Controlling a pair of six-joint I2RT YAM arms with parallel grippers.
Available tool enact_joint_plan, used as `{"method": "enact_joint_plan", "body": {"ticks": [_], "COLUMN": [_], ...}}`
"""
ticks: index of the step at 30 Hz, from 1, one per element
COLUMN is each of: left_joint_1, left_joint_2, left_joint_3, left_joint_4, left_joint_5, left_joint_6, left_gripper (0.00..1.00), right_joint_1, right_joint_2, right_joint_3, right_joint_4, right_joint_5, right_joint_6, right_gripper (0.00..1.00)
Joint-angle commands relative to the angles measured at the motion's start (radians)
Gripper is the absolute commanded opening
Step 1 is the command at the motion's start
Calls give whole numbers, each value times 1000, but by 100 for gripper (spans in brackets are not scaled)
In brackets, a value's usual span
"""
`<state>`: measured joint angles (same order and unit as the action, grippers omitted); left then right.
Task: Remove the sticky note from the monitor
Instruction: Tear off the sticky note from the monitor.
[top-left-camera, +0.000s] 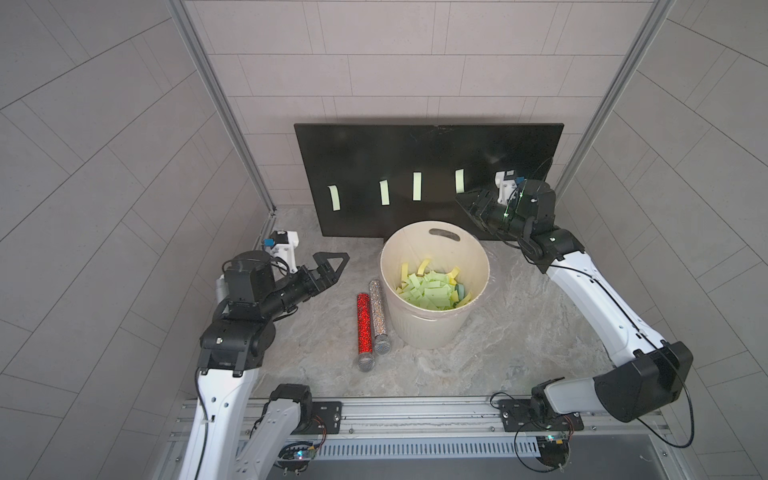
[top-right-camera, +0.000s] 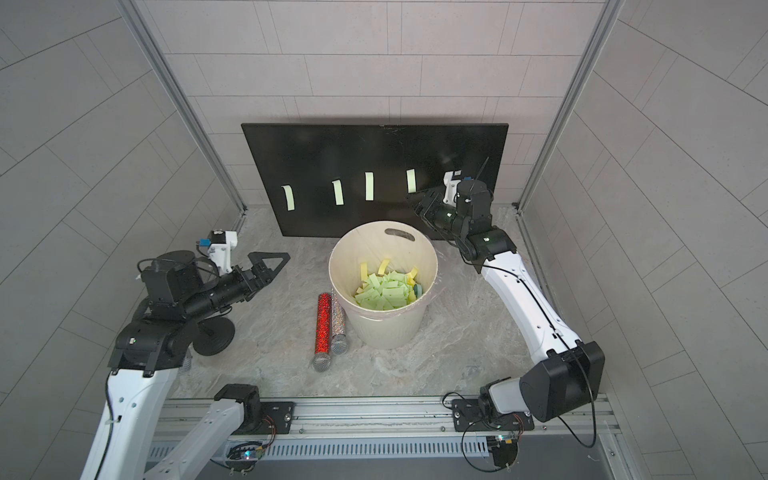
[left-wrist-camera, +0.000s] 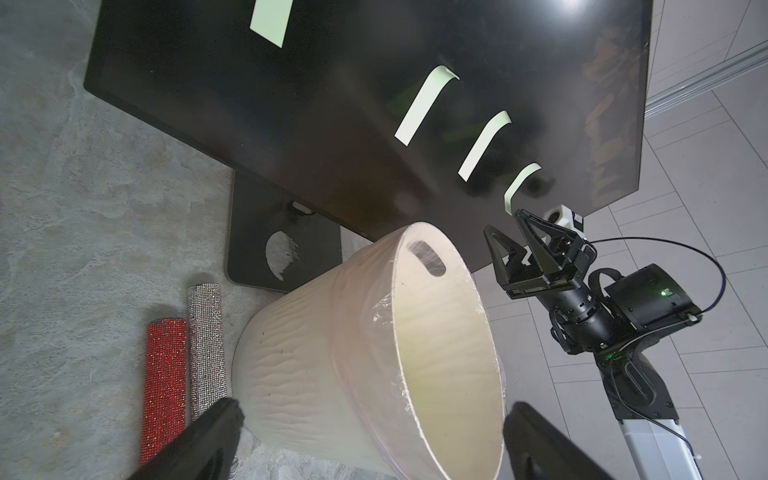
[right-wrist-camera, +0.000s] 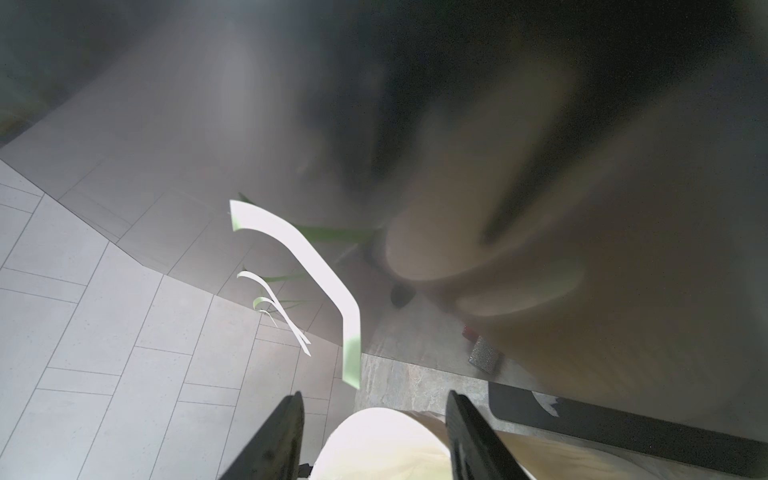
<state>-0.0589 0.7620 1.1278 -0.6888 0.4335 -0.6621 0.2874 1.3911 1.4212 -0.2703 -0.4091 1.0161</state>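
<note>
Sticky note (top-left-camera: 459, 181), a pale green strip, curls off the black monitor (top-left-camera: 374, 149).

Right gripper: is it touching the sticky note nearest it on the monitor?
Apart. In the right wrist view the note ends ahead of the open right gripper, with wall and table visible between them.

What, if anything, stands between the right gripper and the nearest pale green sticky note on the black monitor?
Nothing visible. In the right wrist view the right gripper, jaws open, faces the curled pale green paper sticky note on the glossy black monitor across a clear gap; the cream round bucket stands aside.
</note>
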Motion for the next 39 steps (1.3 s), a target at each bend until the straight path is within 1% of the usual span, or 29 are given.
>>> {"method": "enact_joint_plan", "body": {"ticks": [1,11,20,26,31,33,39], "left_joint_1": [1,1,1,1,1,1,1], "left_joint_2": [0,0,0,-1,-2,-3,-4], "left_joint_3": [-12,-19,-17,-16,-13,-12,-13], "left_joint_4": [25,32,27,26,23,23,19], "left_joint_5": [2,2,1,3,4,5,5], "left_joint_6": [18,21,22,21,20,19,18], "left_gripper": [100,100,100,100,100,100,100], "right_joint_1": [-4,-3,-7,-10,-12,-12,-12], "right_joint_2": [10,38,49,47,43,39,26], "right_joint_3": [28,42,54,56,55,55,44], "right_joint_4": [44,89,103,106,108,108,108], "right_joint_5": [-10,-22,-28,-31,-34,-36,-37], "right_joint_6": [19,38,45,48,50,50,50], "right_gripper": [53,36,26,17,8,1,0]}}
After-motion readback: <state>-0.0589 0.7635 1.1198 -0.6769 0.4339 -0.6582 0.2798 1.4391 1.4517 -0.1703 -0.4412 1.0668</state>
